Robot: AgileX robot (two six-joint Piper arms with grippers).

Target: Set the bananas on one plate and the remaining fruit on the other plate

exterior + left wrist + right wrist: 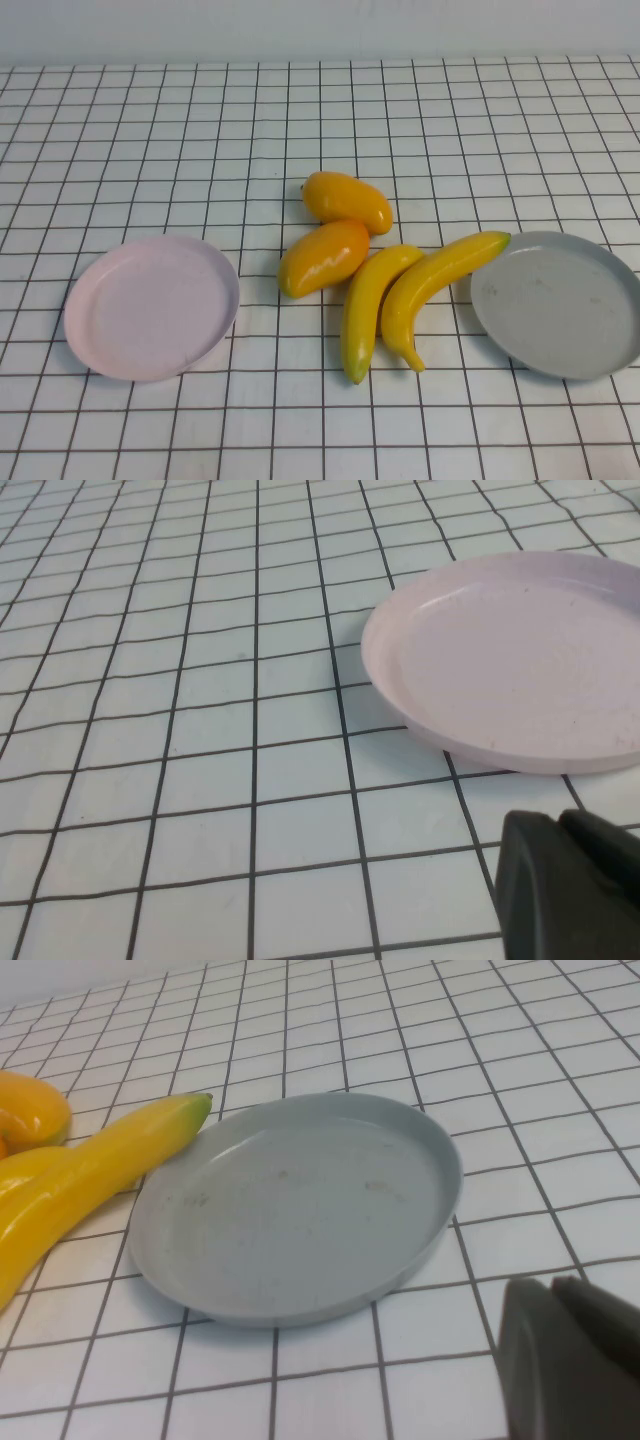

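Nearest the camera in the high view lies a bare stretch of white tabletop [320,430] ruled with thin dark lines into squares; the grid runs on to the far edge, where a plain pale wall [320,25] begins.

On the left sits the pale pink plate [152,306], with nothing on it. On the right sits the grey plate [560,305], also bare, its surface faintly scuffed. Between the plates the fruit lies in a cluster on the grid. Two bananas lie side by side: the left banana [368,305] and the right banana [432,288], whose greenish far tip reaches the grey plate's rim. Just to their left and farther back are two orange oval fruits, the near one [323,257] touching the far one [347,200].

Neither arm appears in the high view. The left gripper [565,885] shows only as a dark shape in its wrist view, above the grid near the pink plate; its jaws are pressed together, with nothing between them. The right gripper [565,1355] shows likewise near the grey plate, its jaws likewise shut and empty.
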